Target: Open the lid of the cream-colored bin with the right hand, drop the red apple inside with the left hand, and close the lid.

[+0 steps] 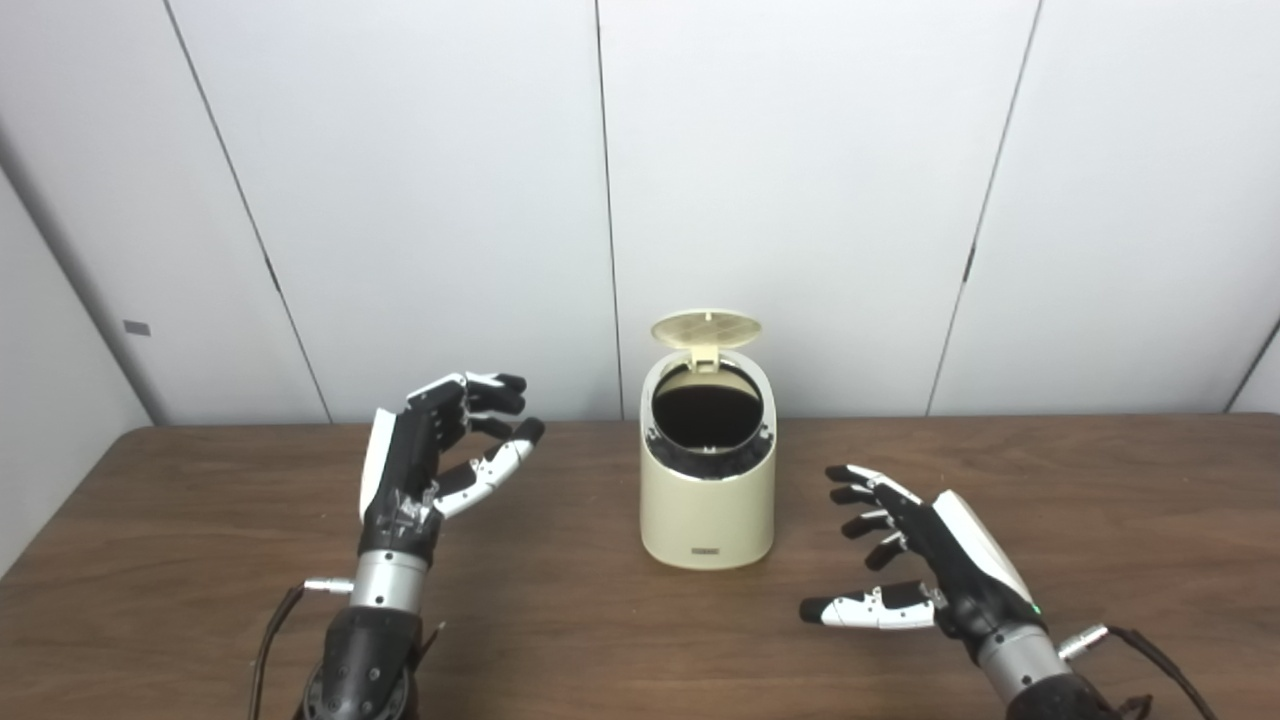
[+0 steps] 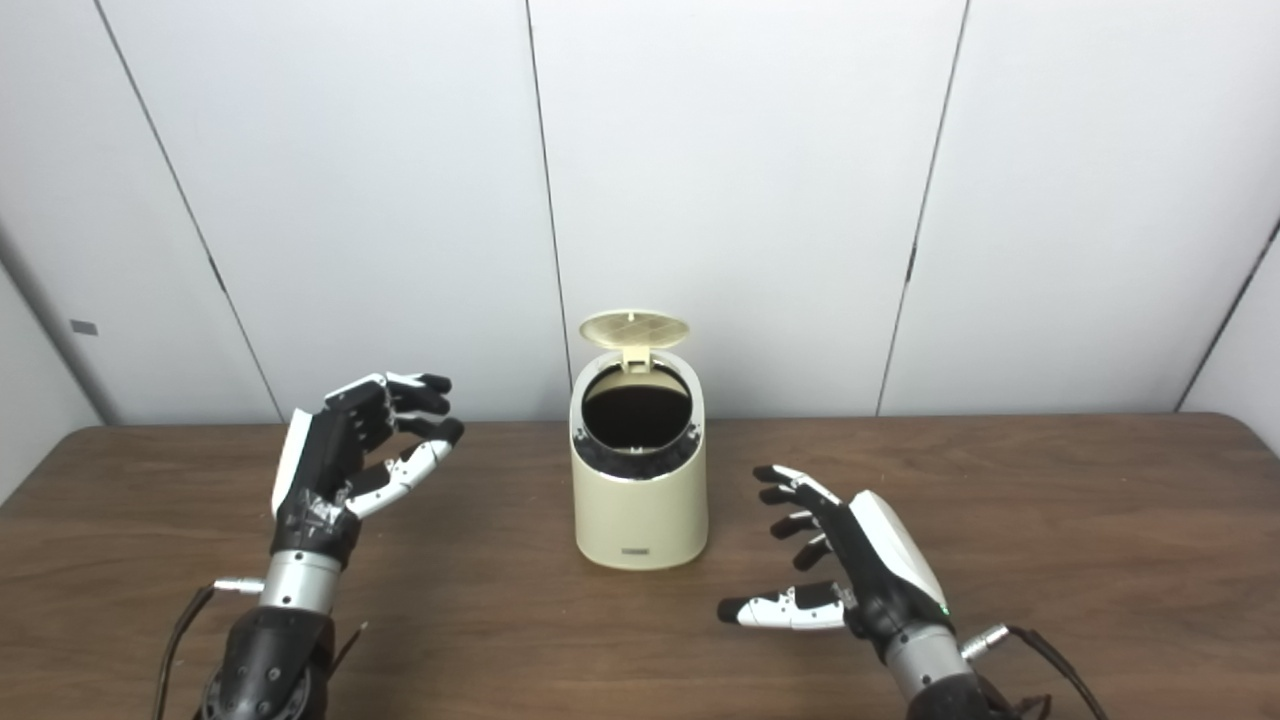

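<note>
Brown wooden table (image 1: 200,560) carries the cream-colored plastic bin (image 1: 707,500), its round lid (image 1: 705,328) raised; I see my left hand (image 1: 430,465) and right hand (image 1: 925,560) empty, left fingers curled toward the thumb, right fingers partly open.

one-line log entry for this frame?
bin: lid up | apple: not in view | left hand: curled, left of bin | right hand: partly open, right of bin

Setting: indoor test room, likely a robotics lab. Evidence: plain white wall panels (image 1: 780,180) with dark vertical seams, bare of decoration; one brown wood-grain table (image 1: 560,620) pushed against them; a single small cream bin (image 1: 707,500) standing on the tabletop; robot forearms with exposed cables (image 1: 270,630) and metal connectors entering from the bottom edge.
</note>
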